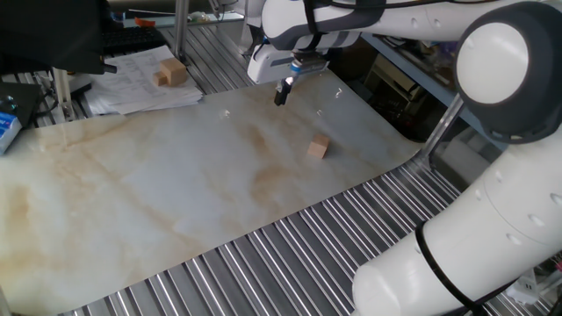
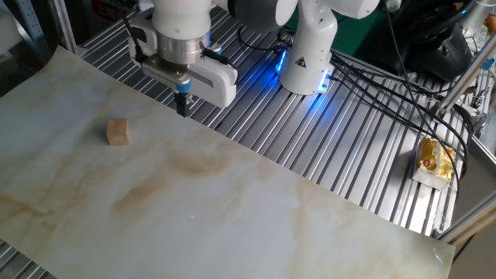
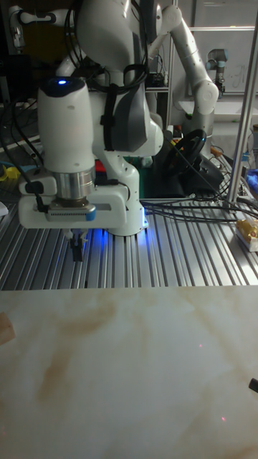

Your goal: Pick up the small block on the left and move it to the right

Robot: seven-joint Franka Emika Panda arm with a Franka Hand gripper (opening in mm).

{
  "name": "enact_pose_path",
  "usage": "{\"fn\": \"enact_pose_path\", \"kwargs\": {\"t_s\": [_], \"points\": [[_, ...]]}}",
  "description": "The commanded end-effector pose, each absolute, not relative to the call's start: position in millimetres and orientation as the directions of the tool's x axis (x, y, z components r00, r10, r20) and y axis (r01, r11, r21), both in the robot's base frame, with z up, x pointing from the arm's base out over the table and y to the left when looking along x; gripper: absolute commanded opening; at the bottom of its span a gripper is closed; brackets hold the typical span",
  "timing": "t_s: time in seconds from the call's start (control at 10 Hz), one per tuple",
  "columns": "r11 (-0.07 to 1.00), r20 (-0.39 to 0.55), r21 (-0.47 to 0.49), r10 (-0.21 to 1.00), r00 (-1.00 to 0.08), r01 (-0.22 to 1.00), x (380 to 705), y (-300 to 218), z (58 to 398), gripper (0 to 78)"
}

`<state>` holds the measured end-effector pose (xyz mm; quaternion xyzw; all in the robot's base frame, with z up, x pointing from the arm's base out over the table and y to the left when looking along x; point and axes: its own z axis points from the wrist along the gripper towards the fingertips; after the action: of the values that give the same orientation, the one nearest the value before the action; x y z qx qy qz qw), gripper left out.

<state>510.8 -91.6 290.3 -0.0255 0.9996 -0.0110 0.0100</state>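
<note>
The small block point(image 1: 318, 147) is a plain tan wooden cube lying on the marble-patterned board point(image 1: 176, 184). In the other fixed view the small block point(image 2: 117, 132) sits near the board's left end. Only a sliver of the small block point(image 3: 4, 331) shows at the left edge of the tall view. My gripper point(image 1: 281, 95) hangs over the board's far edge, apart from the block, fingers together and holding nothing. The gripper point(image 2: 183, 107) is up and right of the block there, and the gripper point(image 3: 75, 252) points straight down in the tall view.
A larger tan block point(image 1: 172, 72) rests on papers point(image 1: 140, 88) beyond the board. The robot base point(image 2: 306, 54) glows blue behind the board, with cables point(image 2: 387, 93) trailing right. A yellow packet point(image 2: 434, 159) lies on the slatted metal table point(image 2: 349, 170).
</note>
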Motion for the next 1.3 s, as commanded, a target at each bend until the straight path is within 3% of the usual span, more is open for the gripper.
{"fn": "enact_pose_path", "kwargs": {"t_s": [0.1,1.3], "points": [[1.000,-0.019,-0.027,-0.010,-1.000,-0.010,514.9,-97.9,290.1,0.0],[0.982,-0.020,-0.029,0.185,-0.983,0.186,519.9,-107.1,288.0,0.0]]}}
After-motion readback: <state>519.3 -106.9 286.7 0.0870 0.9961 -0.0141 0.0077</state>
